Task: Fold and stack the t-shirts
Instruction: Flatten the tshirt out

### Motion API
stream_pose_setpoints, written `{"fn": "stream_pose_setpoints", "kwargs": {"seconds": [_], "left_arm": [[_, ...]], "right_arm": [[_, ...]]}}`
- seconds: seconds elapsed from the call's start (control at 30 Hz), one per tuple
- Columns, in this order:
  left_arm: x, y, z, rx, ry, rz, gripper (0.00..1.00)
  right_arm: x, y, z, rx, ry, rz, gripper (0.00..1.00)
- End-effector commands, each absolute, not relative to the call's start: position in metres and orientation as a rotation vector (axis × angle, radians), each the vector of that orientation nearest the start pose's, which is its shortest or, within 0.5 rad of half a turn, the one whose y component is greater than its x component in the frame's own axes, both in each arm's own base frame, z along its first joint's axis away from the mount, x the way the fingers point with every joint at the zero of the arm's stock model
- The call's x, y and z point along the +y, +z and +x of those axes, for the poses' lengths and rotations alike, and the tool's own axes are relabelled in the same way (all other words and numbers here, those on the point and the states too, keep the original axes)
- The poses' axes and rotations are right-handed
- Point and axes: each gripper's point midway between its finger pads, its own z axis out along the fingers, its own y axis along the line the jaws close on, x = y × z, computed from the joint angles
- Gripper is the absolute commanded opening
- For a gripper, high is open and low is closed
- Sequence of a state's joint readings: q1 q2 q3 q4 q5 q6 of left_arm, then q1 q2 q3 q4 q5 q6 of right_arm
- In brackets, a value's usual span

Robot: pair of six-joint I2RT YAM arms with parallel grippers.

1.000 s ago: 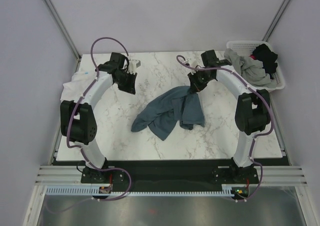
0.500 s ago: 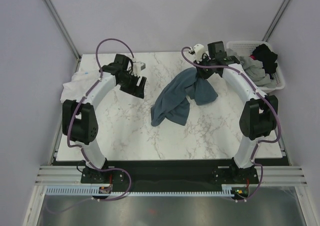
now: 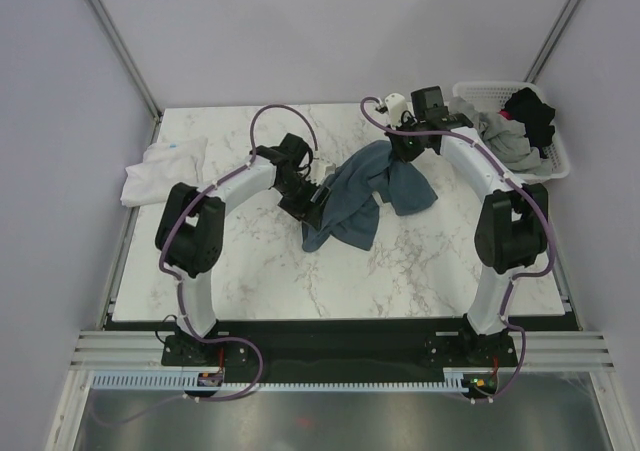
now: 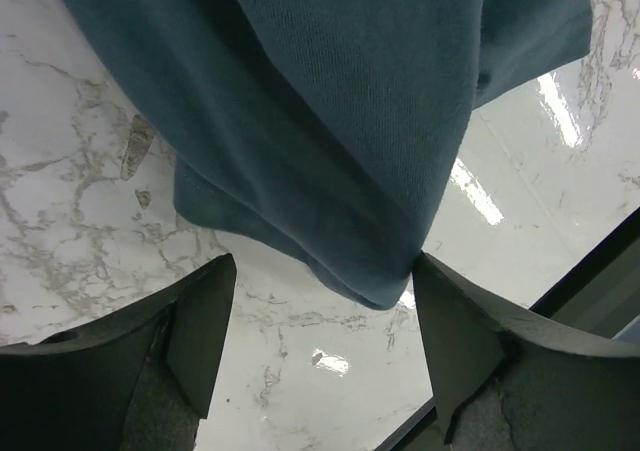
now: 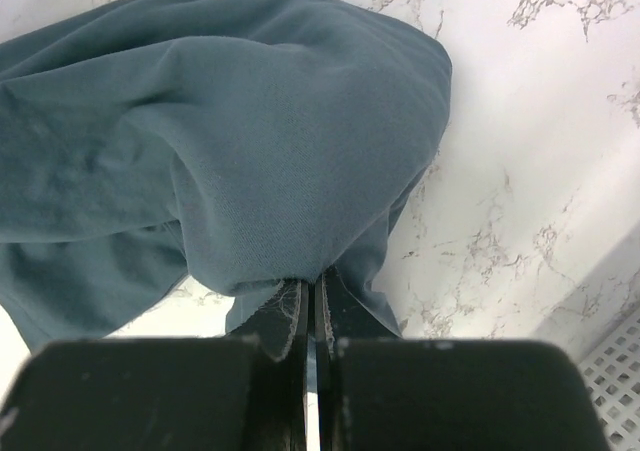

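Cloth garments in view: four.
- one slate-blue cloth t-shirt (image 3: 352, 199), crumpled
- one white cloth t-shirt (image 3: 160, 164), folded
- one grey cloth garment (image 3: 503, 141)
- one black cloth garment (image 3: 532, 114); its cut is not discernible

White plastic lattice basket (image 3: 561, 163): one.

White-and-black robot arms: two, the left arm (image 3: 240, 181) and the right arm (image 3: 478, 171).

Two-finger grippers: two, one per arm, the left gripper (image 3: 318, 195) and the right gripper (image 3: 398, 153).

White marble-patterned table (image 3: 250, 266): one.
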State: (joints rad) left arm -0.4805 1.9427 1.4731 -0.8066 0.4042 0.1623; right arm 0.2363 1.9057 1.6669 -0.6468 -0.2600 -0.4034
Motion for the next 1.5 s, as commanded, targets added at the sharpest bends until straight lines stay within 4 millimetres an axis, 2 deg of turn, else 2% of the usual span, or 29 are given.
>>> {"fn": "stream_pose_setpoints", "kwargs": {"seconds": [0.0,0.13,0.17,0.33,0.4,0.43,0.47,0.6,0.63,0.7,0.73,0.77,0.83,0.87,0.9,0.93,0.97,1.0,1.07,1.1,1.13,1.2,1.27,1.33,1.37,1.4,1.43,1.47], "left_arm": [[-0.252,0.064,0.319,2.667,-0.699,0.975,0.78],[-0.257,0.054,0.322,2.687,-0.704,0.989,0.68],[-0.257,0.054,0.325,2.685,-0.697,0.990,0.62],[-0.260,0.063,0.340,2.640,-0.654,1.010,0.57],[-0.260,0.065,0.343,2.626,-0.643,1.022,0.47],[-0.259,0.068,0.344,2.617,-0.636,1.024,0.37],[-0.257,0.069,0.347,2.623,-0.598,1.007,0.02],[-0.247,0.091,0.366,2.552,-0.493,0.995,0.02],[-0.246,0.103,0.374,2.512,-0.463,1.001,0.02],[-0.236,0.134,0.391,2.414,-0.339,1.009,0.02],[-0.230,0.157,0.406,2.349,-0.257,0.992,0.02],[-0.226,0.172,0.413,2.304,-0.211,0.983,0.02],[-0.217,0.220,0.425,2.174,-0.132,0.971,0.02],[-0.209,0.236,0.430,2.129,-0.079,0.973,0.02],[-0.204,0.261,0.429,2.070,-0.059,0.958,0.02],[-0.201,0.277,0.432,2.025,-0.036,0.944,0.02],[-0.192,0.291,0.434,1.993,0.014,0.934,0.02],[-0.186,0.311,0.430,1.948,0.034,0.919,0.02],[-0.179,0.334,0.427,1.887,0.078,0.907,0.02],[-0.176,0.341,0.424,1.869,0.088,0.902,0.02],[-0.171,0.358,0.417,1.834,0.096,0.886,0.02],[-0.166,0.366,0.408,1.809,0.104,0.893,0.02],[-0.158,0.383,0.392,1.763,0.112,0.893,0.02],[-0.155,0.379,0.380,1.759,0.106,0.918,0.02],[-0.149,0.393,0.366,1.723,0.104,0.902,0.02],[-0.145,0.391,0.360,1.729,0.102,0.895,0.02],[-0.142,0.398,0.352,1.716,0.092,0.882,0.02],[-0.136,0.414,0.336,1.676,0.082,0.855,0.02]], "right_arm": [[0.147,0.164,0.477,2.220,0.242,-0.850,0.00],[0.145,0.158,0.476,2.235,0.236,-0.848,0.00],[0.145,0.157,0.476,2.240,0.233,-0.845,0.00],[0.143,0.156,0.477,2.237,0.219,-0.836,0.00],[0.141,0.156,0.479,2.239,0.212,-0.822,0.00],[0.142,0.157,0.480,2.236,0.209,-0.820,0.00],[0.141,0.160,0.482,2.233,0.205,-0.807,0.00],[0.138,0.177,0.492,2.200,0.173,-0.755,0.00],[0.134,0.182,0.496,2.194,0.150,-0.728,0.00],[0.130,0.205,0.505,2.154,0.137,-0.665,0.00],[0.127,0.224,0.512,2.118,0.120,-0.637,0.00],[0.124,0.240,0.513,2.085,0.116,-0.617,0.00],[0.118,0.274,0.518,2.014,0.092,-0.586,0.00],[0.115,0.295,0.514,1.972,0.074,-0.572,0.00],[0.114,0.308,0.513,1.941,0.065,-0.571,0.00],[0.113,0.323,0.511,1.906,0.056,-0.573,0.00],[0.113,0.342,0.504,1.866,0.055,-0.567,0.00],[0.113,0.349,0.500,1.850,0.060,-0.566,0.00],[0.113,0.367,0.486,1.819,0.083,-0.554,0.00],[0.117,0.370,0.478,1.814,0.114,-0.568,0.00],[0.117,0.373,0.465,1.807,0.130,-0.575,0.00],[0.126,0.375,0.446,1.798,0.199,-0.613,0.00],[0.129,0.372,0.418,1.800,0.243,-0.664,0.00],[0.133,0.367,0.395,1.806,0.294,-0.708,0.00],[0.132,0.381,0.378,1.770,0.289,-0.723,0.00],[0.130,0.380,0.366,1.785,0.298,-0.732,0.00],[0.131,0.389,0.354,1.769,0.312,-0.745,0.00],[0.129,0.404,0.336,1.730,0.313,-0.751,0.00]]}}
